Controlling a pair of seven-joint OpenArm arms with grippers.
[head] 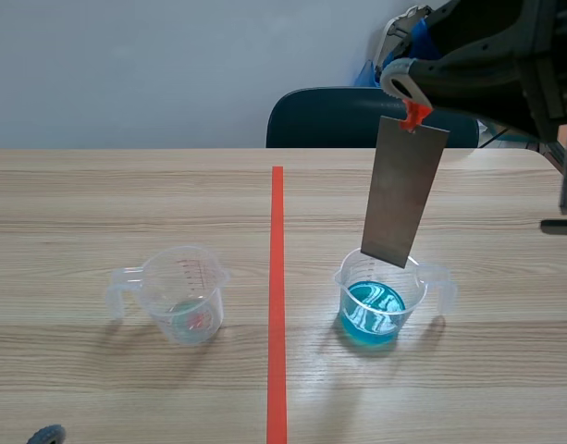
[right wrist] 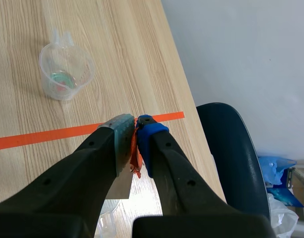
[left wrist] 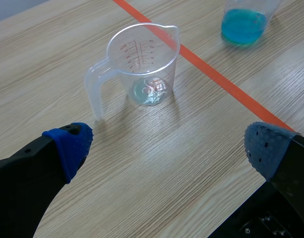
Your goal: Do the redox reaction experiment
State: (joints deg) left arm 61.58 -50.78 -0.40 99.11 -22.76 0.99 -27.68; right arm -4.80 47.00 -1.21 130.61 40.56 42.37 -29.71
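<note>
Right gripper [right wrist: 137, 133] raised, pinched tight on orange tab [head: 413, 115] atop metal strip [head: 403, 190] — strip hanging tilted, lower edge by 12 o'clock rim of blue cup [head: 379, 310]. Left gripper [left wrist: 166, 146] spread wide, holding nothing — clear cup [left wrist: 142, 64] ahead at 11 o'clock, across tape line [head: 277, 305], at 9 o'clock from blue cup.

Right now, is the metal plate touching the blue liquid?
Apart. The scene view shows the metal plate, hanging from the right hand, ending at the rim of the beaker, above the blue liquid.

Two measuring cups [head: 172, 277] [head: 416, 290], one metal strip [head: 403, 190], one chair [head: 329, 116].
</note>
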